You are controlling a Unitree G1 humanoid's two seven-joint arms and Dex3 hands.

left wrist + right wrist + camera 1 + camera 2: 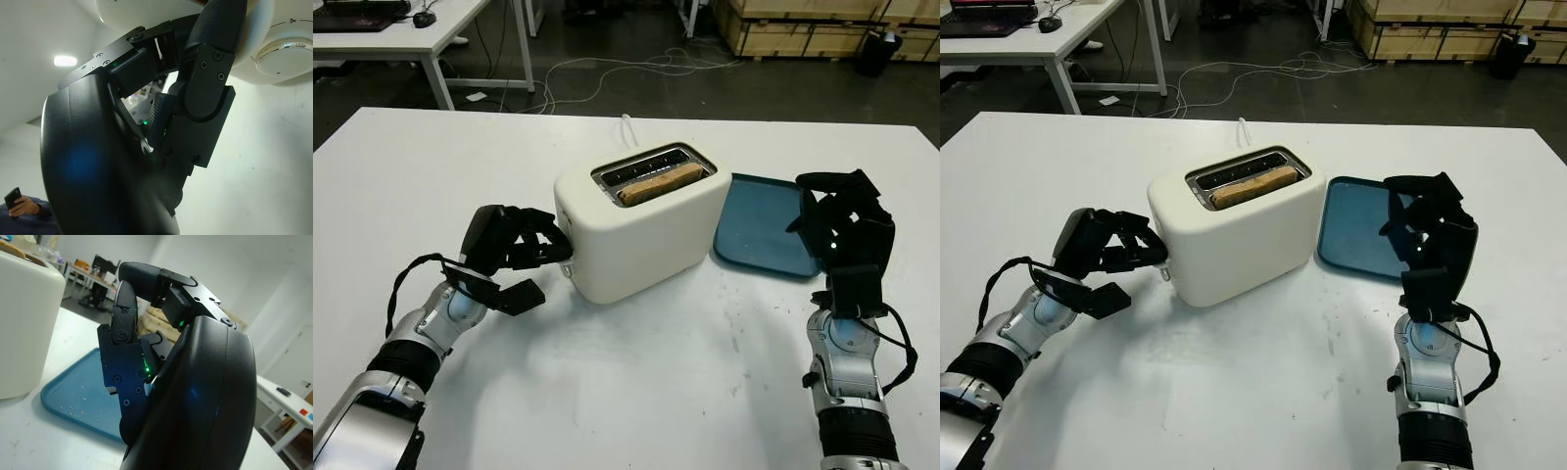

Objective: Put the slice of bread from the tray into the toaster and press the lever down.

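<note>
At toaster (641, 230) end, left robot hand (524, 245); bread (659, 183) in slot.

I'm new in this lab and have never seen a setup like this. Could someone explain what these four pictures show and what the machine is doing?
This is a humanoid robot with two arms, each ending in a black three-finger hand. The two wide pictures come from a stereo camera on its head, looking down at a white table. The two close-ups come from cameras at its wrists.

On the table stands a white toaster with a slice of bread already in one slot. Beside it lies a blue tray with only crumbs.

The left hand is at the toaster's end, fingers curled by the lever, which is probably its next target. The right hand is raised above the tray's right edge, fingers curled, holding nothing.
</note>
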